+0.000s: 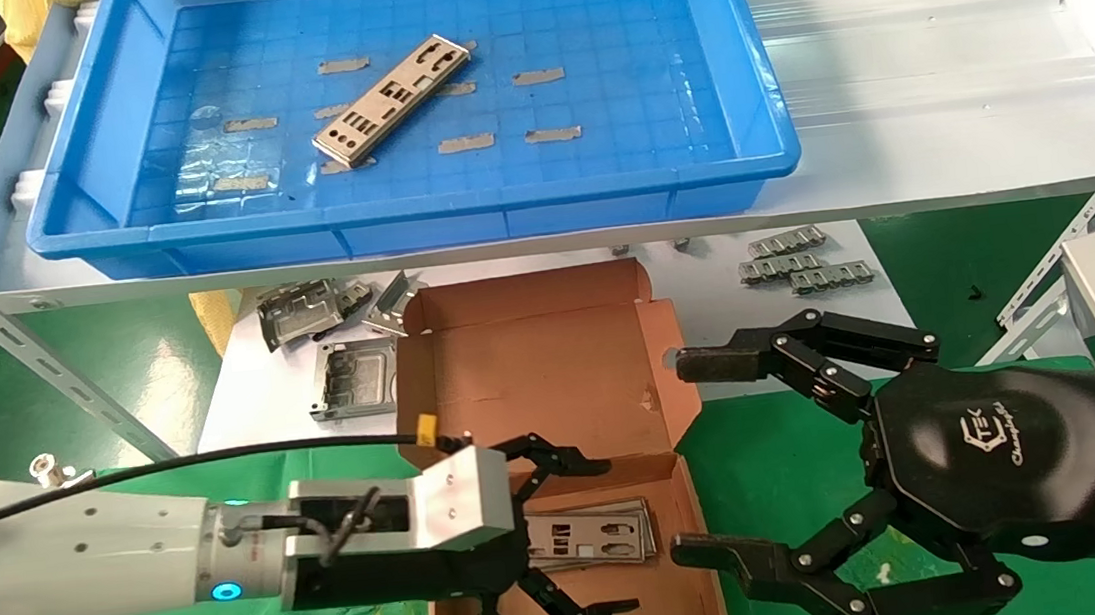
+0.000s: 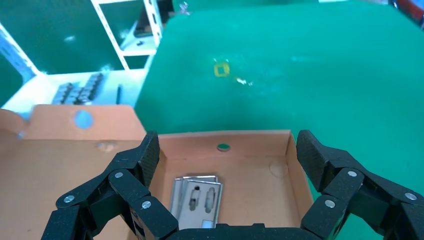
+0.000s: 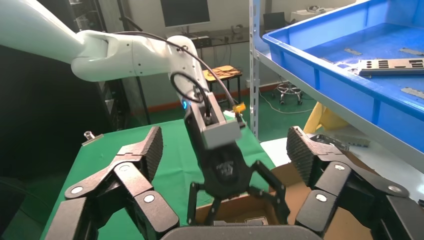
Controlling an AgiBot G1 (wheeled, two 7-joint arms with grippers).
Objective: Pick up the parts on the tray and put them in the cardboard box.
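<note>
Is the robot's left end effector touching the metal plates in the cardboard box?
Apart. The left wrist view shows the left end effector open, with bare cardboard box floor between its fingers and the plates.

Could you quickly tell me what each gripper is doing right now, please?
Left gripper: open, empty, over the cardboard box.
Right gripper: open, empty, beside the box.

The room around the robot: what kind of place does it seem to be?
Probably a factory or workshop packing station: punched metal plates in a blue tray on a steel-frame rack, and a cardboard box below.
</note>
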